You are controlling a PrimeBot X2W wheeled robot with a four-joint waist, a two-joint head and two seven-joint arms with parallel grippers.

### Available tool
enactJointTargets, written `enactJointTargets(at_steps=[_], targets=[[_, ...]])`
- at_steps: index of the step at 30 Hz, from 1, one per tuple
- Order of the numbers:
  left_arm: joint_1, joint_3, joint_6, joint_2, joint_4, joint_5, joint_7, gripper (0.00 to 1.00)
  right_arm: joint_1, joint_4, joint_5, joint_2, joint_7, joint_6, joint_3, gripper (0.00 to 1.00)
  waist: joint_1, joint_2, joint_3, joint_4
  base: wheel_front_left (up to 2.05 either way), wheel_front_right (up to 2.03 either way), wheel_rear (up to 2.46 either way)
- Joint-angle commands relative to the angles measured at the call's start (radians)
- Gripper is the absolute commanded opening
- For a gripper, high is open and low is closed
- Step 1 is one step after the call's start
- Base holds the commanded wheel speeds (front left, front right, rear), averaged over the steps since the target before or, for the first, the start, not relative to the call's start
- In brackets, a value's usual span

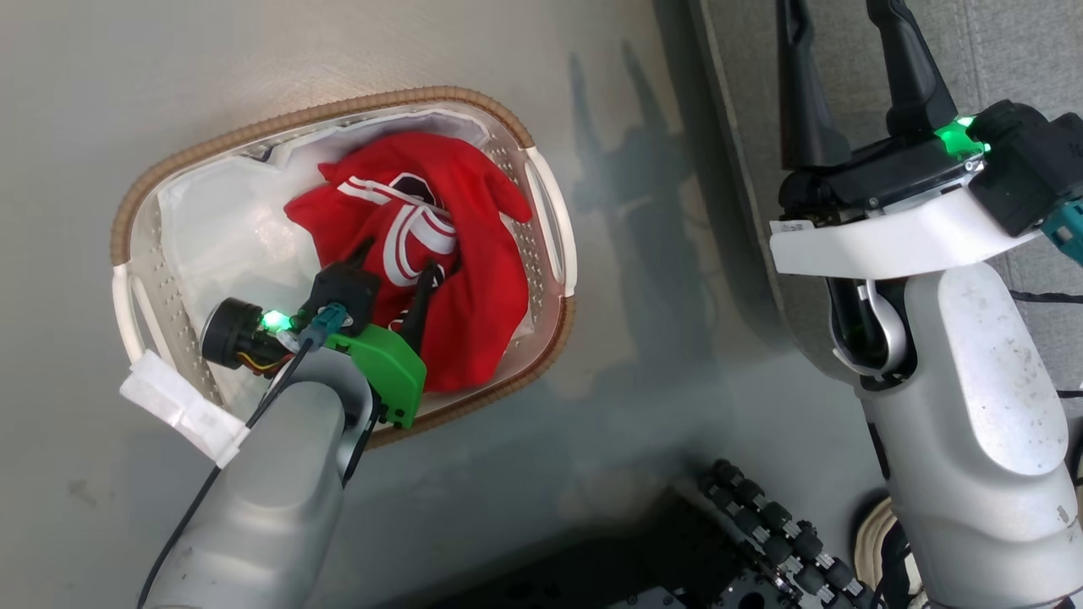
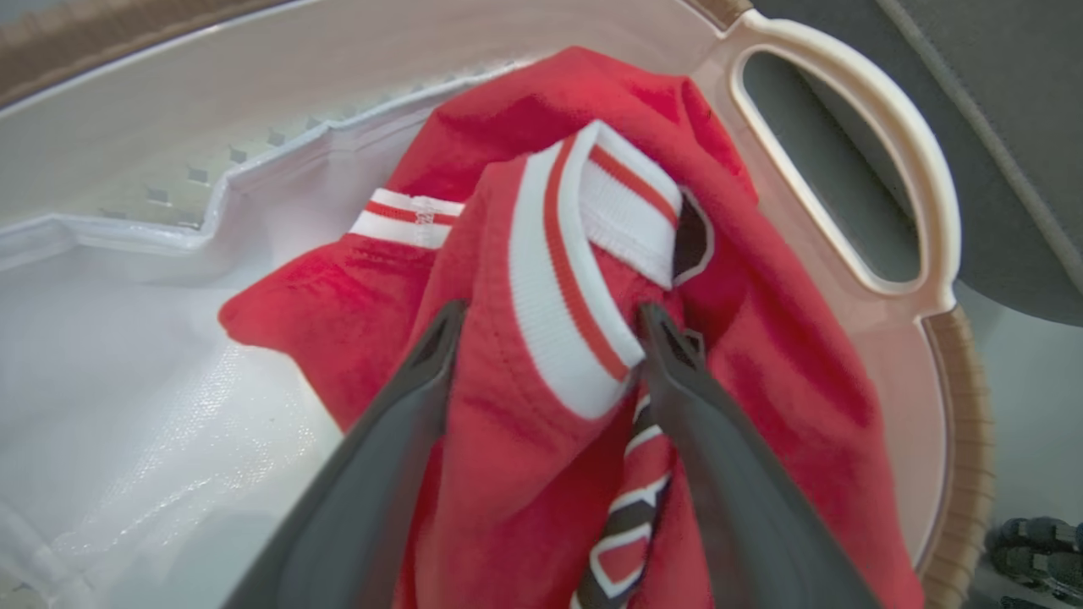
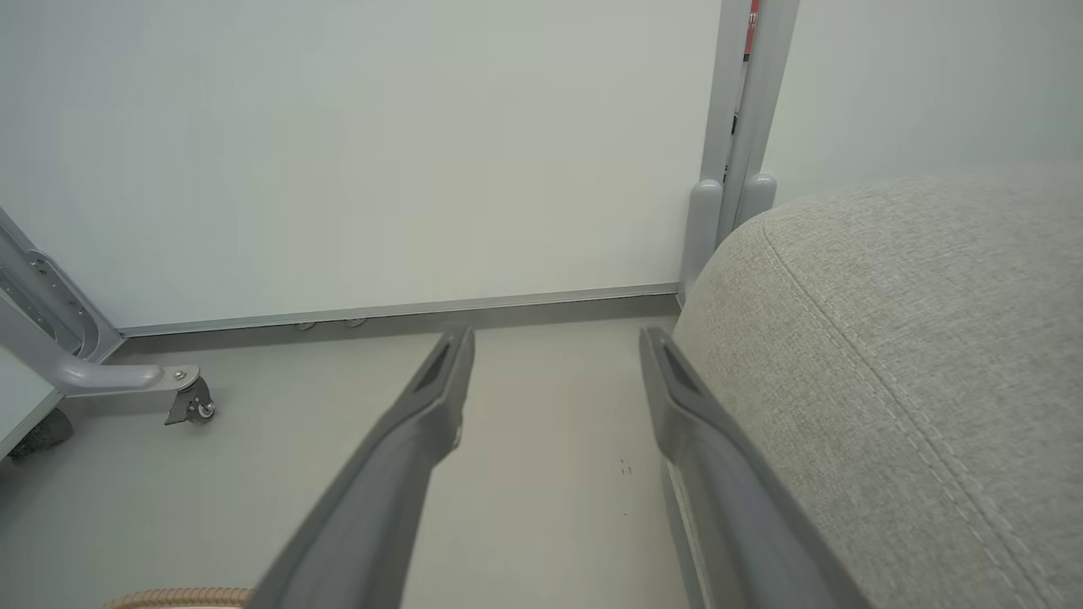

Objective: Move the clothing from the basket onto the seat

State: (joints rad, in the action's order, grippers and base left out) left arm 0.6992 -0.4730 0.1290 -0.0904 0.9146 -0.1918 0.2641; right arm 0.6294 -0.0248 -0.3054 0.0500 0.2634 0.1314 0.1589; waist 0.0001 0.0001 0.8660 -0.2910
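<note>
Left gripper: reaches into the basket from 7 o'clock. Its 2 dark fingers are spread wide, not closed, and straddle a raised fold of the clothing.
Clothing: a crumpled bright red heap in the 3 o'clock half of the basket, directly under and between the left fingers.
Close on the left wrist: 1 fingertip presses red cloth at 9 o'clock of the fold, the other at 3 o'clock. Between them stands a ribbed white band with a thin red stripe.
Cloth texture: soft, matte knit with deep folds. Dark-and-white striped edging shows low down beside the right-hand finger.
Basket: oval white plastic with small perforations, a brown woven-look rim and a looped side handle.
Liner: thin white sheet, slightly glossy and wrinkled, bare in the 9 o'clock half.
Seat: grey woven fabric at 2 o'clock of the basket, well apart from the clothing. In the right wrist view its corner is rounded, with a stitched seam.
Right gripper: raised beside the seat, fingers wide apart, gripping nothing.
Floor: smooth pale grey.
</note>
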Motion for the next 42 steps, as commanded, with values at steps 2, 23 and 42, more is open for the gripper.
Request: enactJointTargets(at_steps=[2, 23, 42], targets=[[0.034, -0.017, 0.002, -0.012, 0.024, -0.002, 0.000, 1.00, 0.022, 0.009, 0.003, 0.002, 0.002, -0.001, -0.001, 1.00, -0.0001, -0.0001, 0.023, -0.001, 0.00, 0.00, 0.00], [0.182, -0.115, 0.002, -0.033, 0.178, -0.021, 0.000, 1.00, 0.067, 0.035, -0.040, 0.002, 0.002, -0.001, 0.011, 1.00, -0.0001, -0.0001, 0.117, -0.034, 0.00, 0.00, 0.00], [0.262, -0.221, 0.002, -0.001, 0.336, -0.071, -0.002, 1.00, 0.041, 0.036, -0.056, 0.002, 0.002, -0.001, 0.019, 1.00, -0.0001, -0.0001, 0.127, -0.049, 0.00, 0.00, 0.00]])
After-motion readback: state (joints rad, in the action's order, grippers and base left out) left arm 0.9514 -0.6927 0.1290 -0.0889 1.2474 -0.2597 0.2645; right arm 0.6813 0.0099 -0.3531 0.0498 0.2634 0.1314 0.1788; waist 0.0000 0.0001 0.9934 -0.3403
